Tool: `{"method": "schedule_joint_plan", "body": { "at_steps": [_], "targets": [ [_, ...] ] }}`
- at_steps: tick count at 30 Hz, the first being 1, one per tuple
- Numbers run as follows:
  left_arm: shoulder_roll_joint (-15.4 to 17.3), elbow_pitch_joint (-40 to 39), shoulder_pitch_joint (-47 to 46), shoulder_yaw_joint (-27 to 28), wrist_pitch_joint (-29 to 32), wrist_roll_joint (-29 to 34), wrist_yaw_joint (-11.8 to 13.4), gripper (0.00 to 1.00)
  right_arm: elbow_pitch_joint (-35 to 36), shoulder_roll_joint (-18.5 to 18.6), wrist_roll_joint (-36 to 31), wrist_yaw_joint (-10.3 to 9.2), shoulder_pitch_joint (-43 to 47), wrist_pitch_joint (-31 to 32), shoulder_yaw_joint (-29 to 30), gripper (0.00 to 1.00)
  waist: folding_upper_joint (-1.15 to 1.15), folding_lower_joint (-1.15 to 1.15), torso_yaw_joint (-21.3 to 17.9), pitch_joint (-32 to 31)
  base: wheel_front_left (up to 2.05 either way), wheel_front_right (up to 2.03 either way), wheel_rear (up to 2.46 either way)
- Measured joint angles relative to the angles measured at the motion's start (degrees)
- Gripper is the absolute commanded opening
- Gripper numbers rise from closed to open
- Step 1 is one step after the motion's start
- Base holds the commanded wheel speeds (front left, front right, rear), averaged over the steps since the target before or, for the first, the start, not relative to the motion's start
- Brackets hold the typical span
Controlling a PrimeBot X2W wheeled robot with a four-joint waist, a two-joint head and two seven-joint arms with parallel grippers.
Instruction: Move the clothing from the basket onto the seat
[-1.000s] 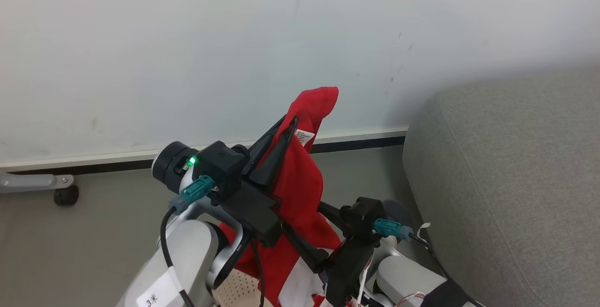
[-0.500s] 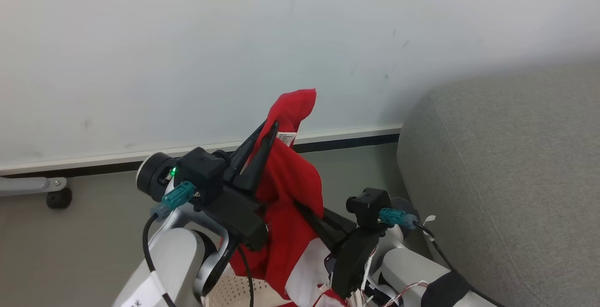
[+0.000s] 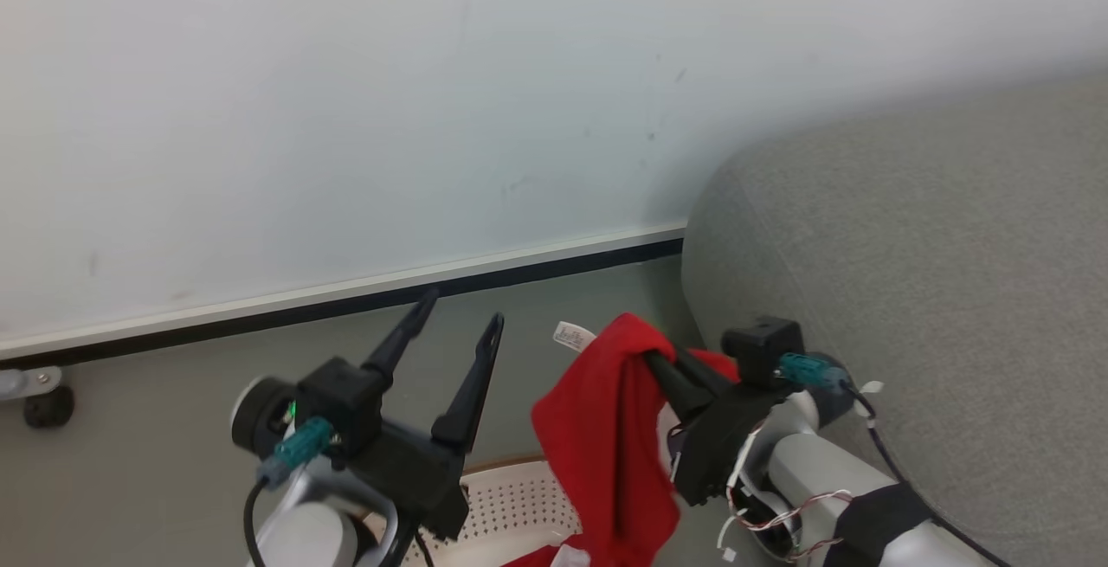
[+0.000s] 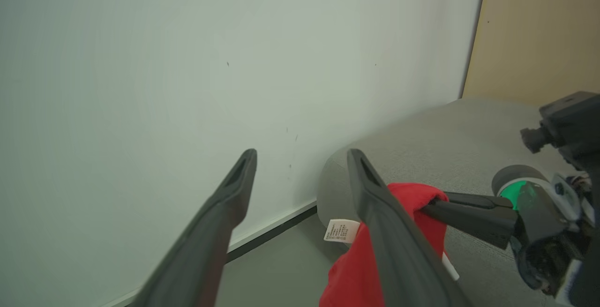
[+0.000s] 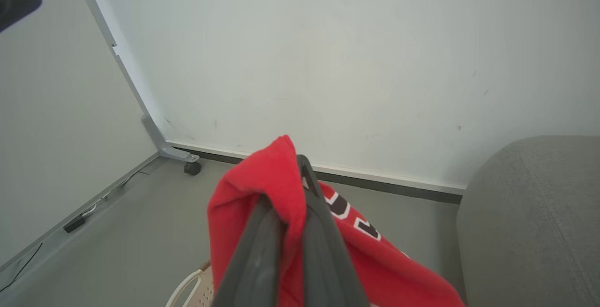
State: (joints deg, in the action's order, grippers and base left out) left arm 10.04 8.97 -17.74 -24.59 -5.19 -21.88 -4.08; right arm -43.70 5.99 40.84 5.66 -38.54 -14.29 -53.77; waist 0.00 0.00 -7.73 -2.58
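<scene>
The basket (image 3: 519, 502) and the clothing (image 3: 606, 454) run off the bottom edge, and the tag (image 3: 573, 336) bears illegible print.

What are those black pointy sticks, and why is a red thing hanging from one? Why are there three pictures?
This is a robot with two arms. The black sticks are the fingers of its grippers, which work like hands. One picture comes from a camera on the robot's head, looking down at both arms. The other two come from small cameras on its wrists, each looking along that arm's own fingers. The left gripper is open, with its fingers spread and nothing between them. The right gripper is pinched shut on the clothing, a red garment with a small white tag, which hangs down from it. Beneath it is the basket, white with little holes. The big grey cushion on the right is the seat, where the clothing should go.
</scene>
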Motion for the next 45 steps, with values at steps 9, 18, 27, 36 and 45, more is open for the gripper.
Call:
{"method": "schedule_joint_plan", "body": {
  "at_steps": [9,18,27,36,45],
  "targets": [
    [-0.6,0.5,7.6,-0.9,-1.7,-1.8,0.1,1.0,4.8,6.2,-0.6,-3.45,2.9,0.0,4.9,0.0,0.0,0.0,-4.3,0.3,0.0,0.0,0.0],
    [-1.9,0.6,10.5,-1.9,-3.8,-2.3,0.6,1.0,12.5,11.3,-2.6,-7.46,5.9,0.0,9.0,0.0,0.0,0.0,-9.2,0.7,0.0,0.0,0.0],
    [-2.9,0.6,11.5,-3.4,-5.0,-2.2,0.6,1.0,19.5,14.8,-4.6,-9.72,9.4,-0.1,12.0,0.0,0.0,0.0,-14.3,1.6,0.0,0.0,0.0],
    [-3.0,1.4,11.4,-5.1,-5.1,-1.5,0.5,1.0,25.4,17.4,-5.6,-10.77,12.2,-0.2,15.2,0.0,0.0,0.0,-17.6,4.0,0.0,0.0,0.0],
    [-3.0,1.5,11.0,-6.1,-5.0,-0.6,0.0,1.0,27.3,18.3,-6.7,-10.78,11.9,-0.2,17.0,0.0,0.0,0.0,-17.6,6.3,0.0,0.0,0.0]
  ]
}}
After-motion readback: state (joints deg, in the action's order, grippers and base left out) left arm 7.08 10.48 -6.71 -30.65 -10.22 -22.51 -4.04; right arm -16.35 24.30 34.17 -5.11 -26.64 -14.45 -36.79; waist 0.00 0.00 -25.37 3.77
